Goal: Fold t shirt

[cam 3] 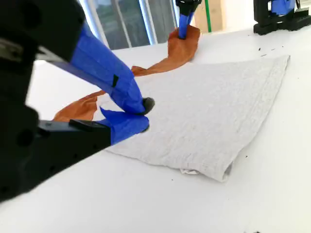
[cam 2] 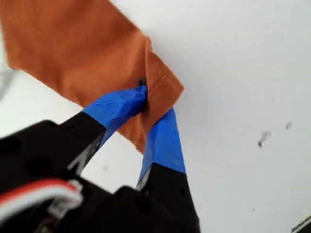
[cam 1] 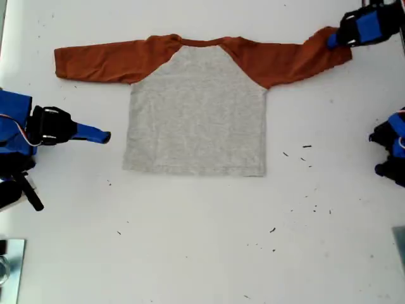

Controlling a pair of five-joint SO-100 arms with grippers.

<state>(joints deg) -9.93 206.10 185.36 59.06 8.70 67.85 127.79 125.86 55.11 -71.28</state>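
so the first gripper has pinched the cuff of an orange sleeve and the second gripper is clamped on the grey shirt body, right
Not quite. My first gripper is indeed shut on the cuff of the rust-orange sleeve of the grey raglan t shirt. But my second gripper holds nothing: the second wrist view shows its blue-taped tips closed just short of the shirt's edge, and the exterior view shows it off the fabric.

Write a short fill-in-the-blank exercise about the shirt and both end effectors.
1. My first end effector pinches the cuff of a ____ sleeve.
2. The t shirt has a plain ____ body.
3. My second end effector is closed on ____, beside the shirt.

Missing words: orange; grey; nothing
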